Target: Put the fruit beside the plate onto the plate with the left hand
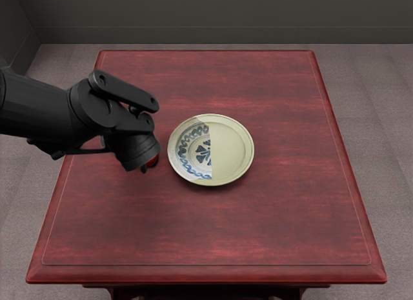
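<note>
I am holding my left hand point(134, 148) low over the table point(258, 222), with the arm coming in across the table's left edge, roughly halfway between its far and near corners. The hand is pointing downward and sitting right over the fruit point(152, 162), covering nearly all of it. Only a small red sliver is showing under the side of the hand that faces the plate point(235, 148). From this angle the back of the hand is hiding its underside, so I cannot tell whether it is clasping the fruit or only hanging over it, and I cannot tell whether the fruit is resting on the wood or coming off it. The fruit is lying just beside the plate's left rim, on the side toward the table's left edge, and is not on the plate. The plate is sitting near the middle of the table, a little toward the far edge. Its left half is showing a blue pattern and its right half is looking plain and pale. The table itself is a dark red wood with a raised border running along its edges.
</note>
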`<action>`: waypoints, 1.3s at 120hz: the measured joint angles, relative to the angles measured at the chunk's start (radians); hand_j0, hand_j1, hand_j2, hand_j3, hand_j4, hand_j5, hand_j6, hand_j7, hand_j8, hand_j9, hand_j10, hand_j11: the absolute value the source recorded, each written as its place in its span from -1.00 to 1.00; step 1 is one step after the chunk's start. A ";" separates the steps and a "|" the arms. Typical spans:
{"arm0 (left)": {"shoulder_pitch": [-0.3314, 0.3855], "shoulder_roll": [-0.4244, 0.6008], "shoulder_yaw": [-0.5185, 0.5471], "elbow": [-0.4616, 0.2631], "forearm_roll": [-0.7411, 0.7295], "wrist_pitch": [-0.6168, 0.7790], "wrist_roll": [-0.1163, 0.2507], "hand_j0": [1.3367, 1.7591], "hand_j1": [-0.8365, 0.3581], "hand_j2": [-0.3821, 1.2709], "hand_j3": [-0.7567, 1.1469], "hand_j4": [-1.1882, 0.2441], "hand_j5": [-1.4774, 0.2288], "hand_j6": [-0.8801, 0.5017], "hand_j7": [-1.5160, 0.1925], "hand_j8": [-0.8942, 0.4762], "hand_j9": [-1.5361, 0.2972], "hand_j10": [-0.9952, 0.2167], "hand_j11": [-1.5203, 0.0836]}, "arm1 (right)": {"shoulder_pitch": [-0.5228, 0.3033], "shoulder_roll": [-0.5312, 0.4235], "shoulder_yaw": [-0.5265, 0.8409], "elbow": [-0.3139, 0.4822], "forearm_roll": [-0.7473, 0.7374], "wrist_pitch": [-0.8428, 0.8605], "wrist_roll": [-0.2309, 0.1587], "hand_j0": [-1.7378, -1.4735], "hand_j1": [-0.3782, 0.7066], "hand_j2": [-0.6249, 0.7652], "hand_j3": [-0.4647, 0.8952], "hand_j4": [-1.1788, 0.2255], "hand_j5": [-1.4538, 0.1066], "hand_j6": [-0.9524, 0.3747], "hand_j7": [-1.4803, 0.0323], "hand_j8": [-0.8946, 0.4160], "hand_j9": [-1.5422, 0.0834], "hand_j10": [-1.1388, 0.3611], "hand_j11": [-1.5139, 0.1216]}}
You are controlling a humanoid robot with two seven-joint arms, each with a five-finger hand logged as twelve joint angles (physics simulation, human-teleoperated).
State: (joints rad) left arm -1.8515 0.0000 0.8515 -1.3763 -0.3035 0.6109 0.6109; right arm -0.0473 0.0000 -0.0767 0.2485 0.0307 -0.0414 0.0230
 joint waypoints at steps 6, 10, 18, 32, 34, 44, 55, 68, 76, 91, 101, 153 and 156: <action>0.000 0.000 0.000 0.000 -0.002 0.000 0.000 0.52 0.49 -0.48 -0.20 0.32 0.36 -0.08 0.40 -0.05 0.33 0.24 0.50 | 0.000 0.000 0.000 0.000 0.000 0.000 0.000 -0.40 -0.86 -0.11 -0.32 0.62 0.80 0.38 0.89 0.31 0.84 0.47 0.79; 0.000 0.000 -0.001 0.000 -0.004 0.000 0.000 0.52 0.49 -0.48 -0.20 0.32 0.36 -0.08 0.40 -0.05 0.33 0.24 0.50 | 0.000 0.000 0.000 0.000 0.000 0.000 0.000 -0.40 -0.86 -0.11 -0.32 0.62 0.80 0.38 0.89 0.31 0.84 0.47 0.79; 0.001 0.000 -0.001 0.004 -0.005 0.000 0.000 0.52 0.49 -0.48 -0.20 0.32 0.36 -0.08 0.40 -0.05 0.33 0.24 0.50 | 0.000 0.000 0.000 0.000 0.000 0.000 0.000 -0.40 -0.86 -0.11 -0.32 0.62 0.80 0.38 0.89 0.31 0.84 0.47 0.79; 0.003 0.000 -0.002 0.010 -0.006 0.000 0.000 0.52 0.49 -0.48 -0.20 0.32 0.36 -0.08 0.40 -0.05 0.33 0.24 0.50 | 0.000 0.000 0.000 0.000 0.000 0.000 0.000 -0.40 -0.86 -0.11 -0.32 0.62 0.80 0.38 0.89 0.31 0.84 0.47 0.79; 0.003 0.000 -0.002 0.011 -0.006 0.000 0.000 0.52 0.49 -0.48 -0.20 0.32 0.36 -0.08 0.40 -0.05 0.33 0.24 0.50 | 0.000 0.000 0.000 0.000 0.000 0.000 0.000 -0.40 -0.86 -0.11 -0.32 0.62 0.80 0.38 0.89 0.31 0.84 0.47 0.79; 0.003 0.000 -0.004 0.016 -0.006 0.000 0.000 0.52 0.49 -0.48 -0.20 0.32 0.36 -0.08 0.40 -0.05 0.33 0.24 0.50 | 0.000 0.000 0.000 0.000 0.000 0.000 0.000 -0.40 -0.86 -0.11 -0.32 0.62 0.80 0.38 0.89 0.31 0.84 0.47 0.79; 0.023 0.000 -0.012 0.029 -0.004 0.000 0.000 0.52 0.49 -0.48 -0.20 0.32 0.36 -0.08 0.40 -0.05 0.33 0.24 0.50 | 0.000 0.000 0.000 0.000 0.000 0.000 0.000 -0.40 -0.86 -0.11 -0.32 0.62 0.80 0.38 0.89 0.31 0.84 0.47 0.79; 0.027 0.000 -0.030 0.045 0.002 0.000 0.000 0.52 0.49 -0.48 -0.20 0.32 0.36 -0.08 0.40 -0.05 0.33 0.24 0.50 | 0.000 0.000 0.000 0.000 0.000 0.000 0.000 -0.40 -0.86 -0.11 -0.32 0.62 0.80 0.38 0.89 0.31 0.84 0.47 0.79; 0.027 0.000 -0.041 0.050 0.005 0.000 0.000 0.52 0.49 -0.48 -0.20 0.32 0.36 -0.08 0.40 -0.05 0.33 0.24 0.50 | 0.000 0.000 0.000 0.000 0.000 0.000 0.000 -0.40 -0.86 -0.11 -0.32 0.62 0.80 0.38 0.89 0.31 0.84 0.47 0.79; 0.020 0.000 -0.057 0.026 0.008 0.000 0.000 0.52 0.49 -0.48 -0.20 0.32 0.36 -0.08 0.40 -0.05 0.33 0.24 0.50 | 0.000 0.000 0.000 0.000 0.000 0.000 0.000 -0.40 -0.86 -0.11 -0.32 0.62 0.80 0.38 0.89 0.31 0.84 0.47 0.79; 0.019 0.000 -0.065 0.003 0.008 0.000 0.000 0.52 0.49 -0.48 -0.20 0.32 0.36 -0.08 0.40 -0.05 0.33 0.24 0.50 | 0.000 0.000 0.000 0.000 0.000 0.000 0.000 -0.40 -0.86 -0.11 -0.32 0.62 0.80 0.38 0.89 0.31 0.84 0.47 0.79; 0.025 0.000 -0.067 0.003 0.003 0.000 0.000 0.52 0.27 -0.45 -0.20 0.16 0.19 -0.24 0.23 -0.22 0.17 0.05 0.32 | 0.000 0.000 0.000 0.000 0.000 0.000 0.000 -0.40 -0.86 -0.11 -0.32 0.62 0.80 0.38 0.89 0.31 0.84 0.47 0.79; 0.025 0.000 -0.066 0.004 0.002 0.000 0.000 0.52 0.25 -0.45 -0.20 0.15 0.17 -0.24 0.22 -0.23 0.16 0.04 0.30 | 0.000 0.000 0.000 0.000 0.000 0.000 0.000 -0.40 -0.86 -0.11 -0.32 0.62 0.80 0.38 0.89 0.31 0.84 0.47 0.79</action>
State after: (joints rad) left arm -1.8270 0.0000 0.7857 -1.3724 -0.3012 0.6107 0.6109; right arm -0.0471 0.0000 -0.0767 0.2485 0.0307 -0.0414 0.0230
